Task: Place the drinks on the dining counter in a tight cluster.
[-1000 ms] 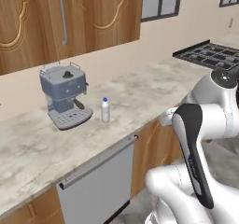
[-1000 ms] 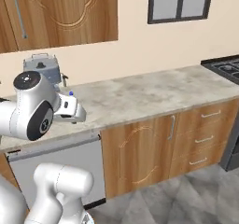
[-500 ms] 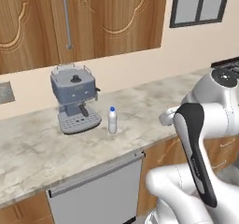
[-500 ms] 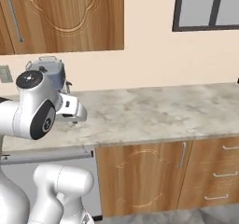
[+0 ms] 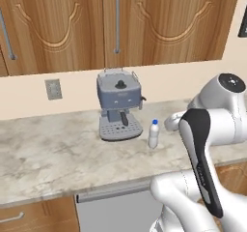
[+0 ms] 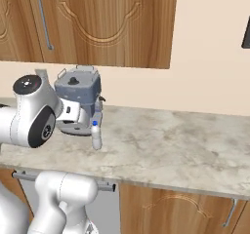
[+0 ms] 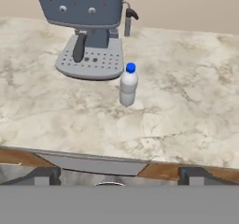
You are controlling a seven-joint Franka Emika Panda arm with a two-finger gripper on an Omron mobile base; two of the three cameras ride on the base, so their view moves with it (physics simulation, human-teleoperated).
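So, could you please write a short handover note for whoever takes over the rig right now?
Gripper: open, holding nothing.
Small white bottle with blue cap: upright on the marble worktop, just right of the grey coffee machine, under the wooden wall cabinets.
Done: nothing placed; this bottle is not yet grasped.
Left: pick up the white bottle, carry it to the dining counter, and cluster it tightly with the other drinks.

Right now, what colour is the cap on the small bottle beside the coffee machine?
Blue, on a white bottle; the hand view shows it best.

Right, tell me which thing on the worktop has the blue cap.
The small white bottle, upright just beside the grey coffee machine; the machine has no cap.
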